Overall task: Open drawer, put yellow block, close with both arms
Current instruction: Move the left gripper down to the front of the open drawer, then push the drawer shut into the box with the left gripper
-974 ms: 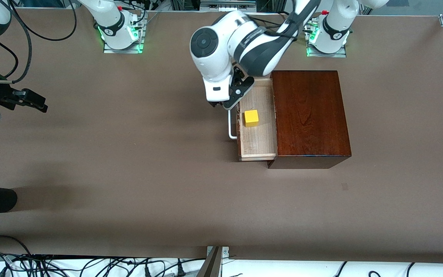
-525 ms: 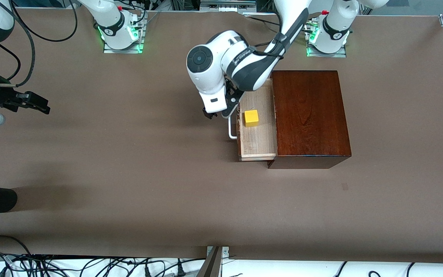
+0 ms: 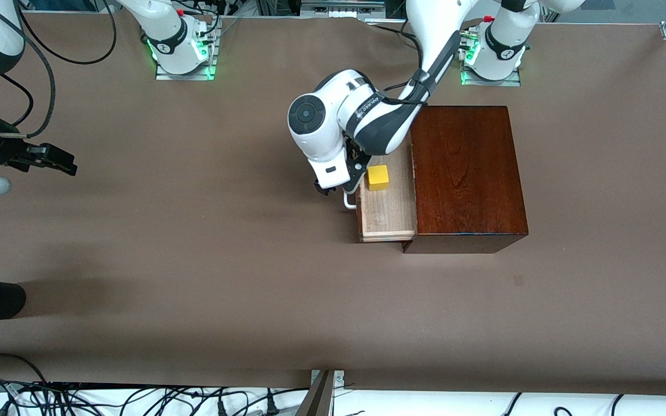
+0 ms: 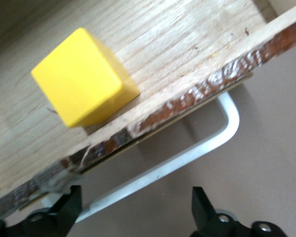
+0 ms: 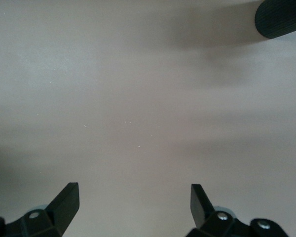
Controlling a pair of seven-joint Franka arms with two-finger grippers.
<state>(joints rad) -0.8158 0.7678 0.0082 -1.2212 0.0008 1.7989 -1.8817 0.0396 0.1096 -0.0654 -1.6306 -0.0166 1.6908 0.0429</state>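
Lying in the pulled-out drawer (image 3: pixel 388 205) on the brown desk (image 3: pixel 194 260), the yellow block (image 3: pixel 377 177) sits beside the left gripper (image 3: pixel 333 189), jaws spread at the white handle (image 4: pixel 187 158), while the right gripper (image 3: pixel 58 162) waits over bare desk, jaws spread.

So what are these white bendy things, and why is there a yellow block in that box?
Those are two robot arms bolted to a brown table. One picture looks down from a high camera facing them. The other two come from little cameras on each arm's wrist.

On the table is a dark wooden box with its drawer pulled out. The yellow block sits inside the drawer. Nothing is holding it.

The left gripper is down at the drawer's white handle, fingers open, one on each side of it. The right gripper waits over bare table at its own end, open and empty.

The drawer is not shut yet.
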